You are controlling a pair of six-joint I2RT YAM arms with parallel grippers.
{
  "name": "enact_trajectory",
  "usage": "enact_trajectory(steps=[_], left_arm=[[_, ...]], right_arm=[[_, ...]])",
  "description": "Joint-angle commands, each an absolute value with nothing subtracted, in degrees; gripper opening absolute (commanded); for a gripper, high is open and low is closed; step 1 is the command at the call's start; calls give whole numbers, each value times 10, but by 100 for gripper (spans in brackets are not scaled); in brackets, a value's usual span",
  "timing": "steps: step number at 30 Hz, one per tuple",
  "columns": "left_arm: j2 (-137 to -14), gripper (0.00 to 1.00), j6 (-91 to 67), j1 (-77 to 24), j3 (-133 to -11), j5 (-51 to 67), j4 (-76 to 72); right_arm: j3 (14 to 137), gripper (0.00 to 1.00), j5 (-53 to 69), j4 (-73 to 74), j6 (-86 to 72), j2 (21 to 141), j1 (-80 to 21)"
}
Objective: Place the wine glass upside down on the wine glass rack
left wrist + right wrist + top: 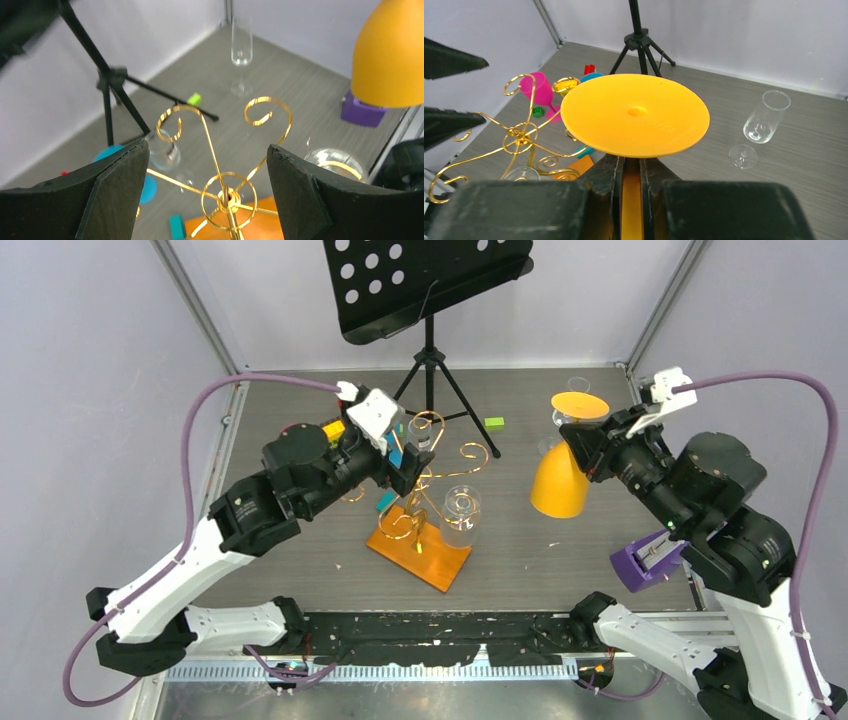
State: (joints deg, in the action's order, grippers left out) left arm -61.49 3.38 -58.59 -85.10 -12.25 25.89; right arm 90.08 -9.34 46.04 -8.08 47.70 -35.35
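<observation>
The wine glass is opaque orange [558, 483] and is held upside down, its round foot on top [635, 115] and its bowl hanging down [389, 52]. My right gripper [592, 447] is shut on its stem [633, 162], right of the rack and apart from it. The wine glass rack is gold wire with curled arms [440, 475] on an orange base [420, 552]. My left gripper [405, 465] is open and empty just above the rack's hub [227, 197], its fingers [117, 180] on either side. Clear glasses hang at the rack [461, 510] [162, 150].
The black music stand [430, 280] on its tripod [110, 80] stands behind the rack. A clear flute [766, 117] stands at the back right. A purple block [645, 560] lies near the right arm, a green block [494, 423] by the tripod, and a pink glass [541, 87] and small coloured pieces left of the rack.
</observation>
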Motion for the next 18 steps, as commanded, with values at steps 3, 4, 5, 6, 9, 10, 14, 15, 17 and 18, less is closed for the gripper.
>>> enact_trajectory(steps=[3,4,5,6,9,10,14,15,17,18], left_arm=[[-580,85,-44,-574,-765,-132,252],[-580,84,-46,-574,-756,-133,251],[-581,83,-48,-574,-751,-133,251],[-581,82,-50,-574,-745,-132,251],[-580,79,-53,-573,-727,-121,242],[-579,78,-54,-574,-722,-121,237],[-579,72,-55,-569,-703,-127,224],[-576,71,-56,-567,-698,-126,220],[-572,66,-59,-562,-686,-123,207],[-569,64,-61,-559,-681,-121,201]], right_arm=[[888,5,-112,450,-67,484,-353],[885,5,-109,450,-66,484,-353],[884,5,-107,450,-66,483,-352],[882,5,-104,450,-66,483,-352],[879,5,-99,450,-67,483,-353],[877,5,-99,450,-67,483,-353],[871,5,-98,447,-69,480,-353],[869,5,-97,446,-69,479,-353],[866,5,-97,443,-69,478,-353],[864,5,-97,441,-69,477,-353]])
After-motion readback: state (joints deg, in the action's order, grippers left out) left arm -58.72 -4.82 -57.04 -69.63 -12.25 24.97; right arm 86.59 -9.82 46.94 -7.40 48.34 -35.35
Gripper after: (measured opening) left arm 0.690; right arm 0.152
